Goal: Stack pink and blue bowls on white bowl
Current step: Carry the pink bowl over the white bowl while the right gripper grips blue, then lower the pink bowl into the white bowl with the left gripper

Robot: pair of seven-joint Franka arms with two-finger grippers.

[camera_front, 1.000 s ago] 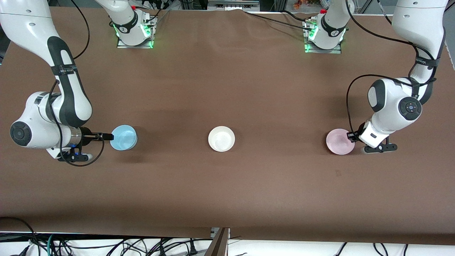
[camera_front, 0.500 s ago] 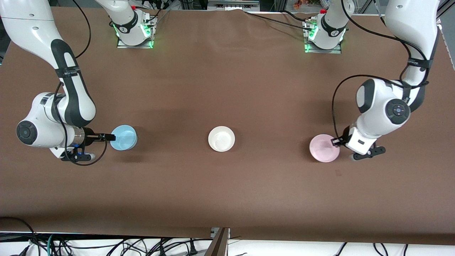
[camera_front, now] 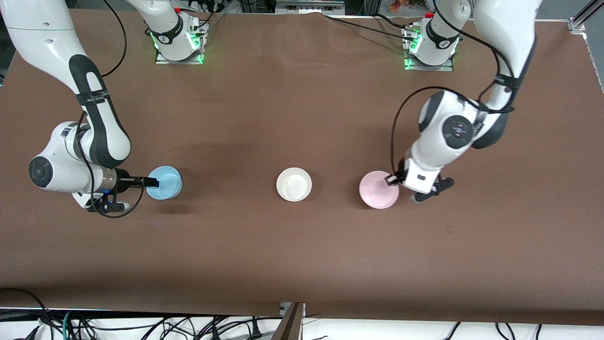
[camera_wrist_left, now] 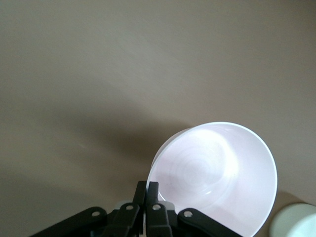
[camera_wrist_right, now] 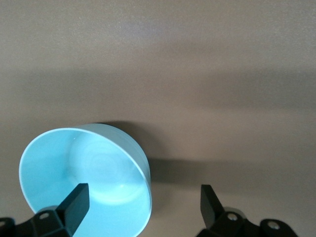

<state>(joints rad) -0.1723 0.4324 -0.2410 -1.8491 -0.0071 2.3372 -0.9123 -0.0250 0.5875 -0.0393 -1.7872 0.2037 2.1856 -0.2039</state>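
The white bowl [camera_front: 294,184] sits at the table's middle. My left gripper [camera_front: 392,180] is shut on the rim of the pink bowl [camera_front: 377,190] and holds it tilted, low over the table, beside the white bowl toward the left arm's end. In the left wrist view the gripper [camera_wrist_left: 148,190] pinches the pink bowl [camera_wrist_left: 217,173], and the white bowl [camera_wrist_left: 297,223] shows at the corner. The blue bowl [camera_front: 165,182] sits toward the right arm's end. My right gripper [camera_front: 152,182] is open at its rim. In the right wrist view the gripper [camera_wrist_right: 143,196] straddles the rim of the blue bowl [camera_wrist_right: 86,173], one finger inside, one outside.
The brown table cloth [camera_front: 302,245] is bare around the three bowls. Both arm bases [camera_front: 179,42] stand along the table edge farthest from the front camera. Cables hang below the edge nearest that camera.
My left gripper has carried the pink bowl from the left arm's end toward the white bowl. My right arm has shifted slightly by the blue bowl, which has stayed put.
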